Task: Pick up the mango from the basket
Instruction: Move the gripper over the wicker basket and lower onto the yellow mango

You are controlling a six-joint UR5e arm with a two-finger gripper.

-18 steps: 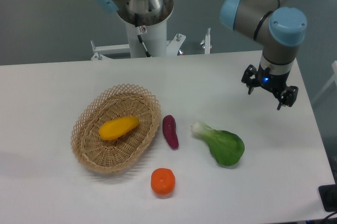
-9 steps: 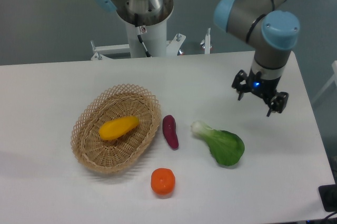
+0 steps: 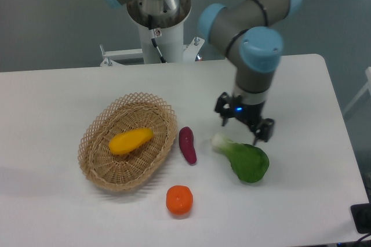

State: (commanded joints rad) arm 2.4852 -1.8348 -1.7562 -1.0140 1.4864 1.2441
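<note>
My empty two-finger gripper [image 3: 244,126], fingers spread, hangs right of the tan wicker basket [image 3: 95,157]; next I must reach left above its smooth yellow mango [image 3: 131,141].

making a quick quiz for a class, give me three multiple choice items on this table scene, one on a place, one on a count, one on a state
1. Where does the mango lie?
A. inside the basket
B. on the table beside the tangerine
C. between the gripper's fingers

2. How many food items lie on the table outside the basket?
A. one
B. three
C. five

3. What is the state of the gripper?
A. shut on the mango
B. shut on the sweet potato
C. open and holding nothing

Answers:
1. A, the yellow fruit rests on the wicker floor of the basket.
2. B, the purple sweet potato, the orange tangerine and the green bok choy lie on the bare tabletop.
3. C, its fingers stand apart above the bok choy with nothing between them.
</note>
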